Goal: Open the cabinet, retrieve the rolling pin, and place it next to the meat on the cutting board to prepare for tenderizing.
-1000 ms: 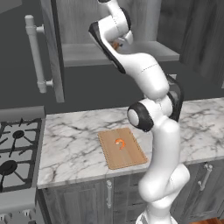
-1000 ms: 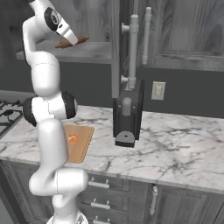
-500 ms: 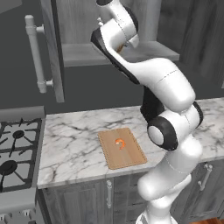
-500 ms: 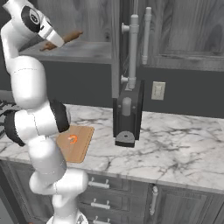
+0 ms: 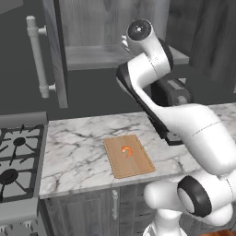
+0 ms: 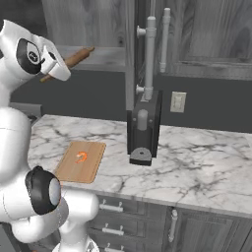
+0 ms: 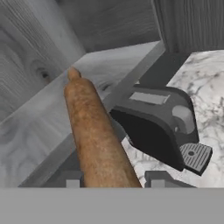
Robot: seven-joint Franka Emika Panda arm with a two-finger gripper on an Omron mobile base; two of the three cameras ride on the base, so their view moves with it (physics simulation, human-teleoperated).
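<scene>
The brown wooden rolling pin is held between my fingertips, and my gripper is shut on it. It sticks out of my hand in front of the shelf of the open cabinet, tilted up to the right. The cabinet's left door is swung out, with its silver handle showing. Below on the marble counter lies the cutting board with the small orange meat near its middle; both also show in the right base view, board and meat.
A dark coffee machine stands on the counter right of the board, under the cabinet's right door, which stands edge-on with its handle. A gas stove lies left of the board. My arm's upper links hang over the counter behind the board.
The arm has swung its elbow over to the right, and the hand has drawn the rolling pin down and out from the cabinet shelf. Board and meat have not moved.
</scene>
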